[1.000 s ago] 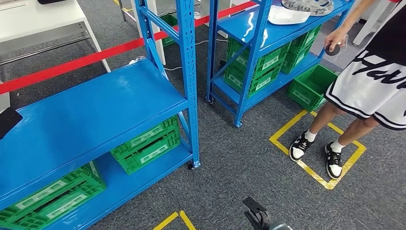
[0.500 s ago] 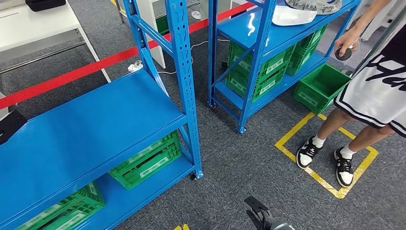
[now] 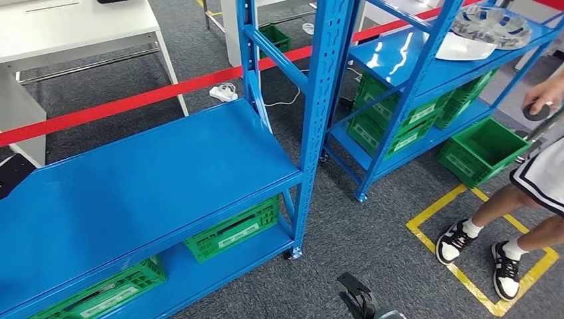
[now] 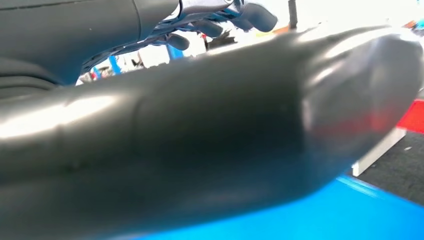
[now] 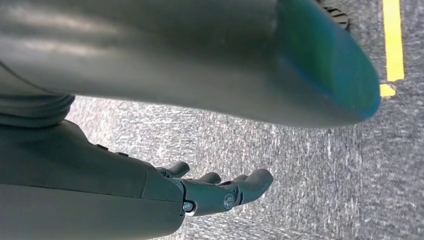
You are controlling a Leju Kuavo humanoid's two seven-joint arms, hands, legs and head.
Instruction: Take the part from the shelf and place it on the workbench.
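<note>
Approach step: silver ribbed metal part sits far right on blue steel shelf, both hands loosely spread & empty, walk-up + reach needed

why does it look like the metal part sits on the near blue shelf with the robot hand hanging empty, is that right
Not quite: the metal part sits on the far blue shelf, on a white sheet. The near blue shelf is bare in the head view. The right robot hand does hang empty.
</note>
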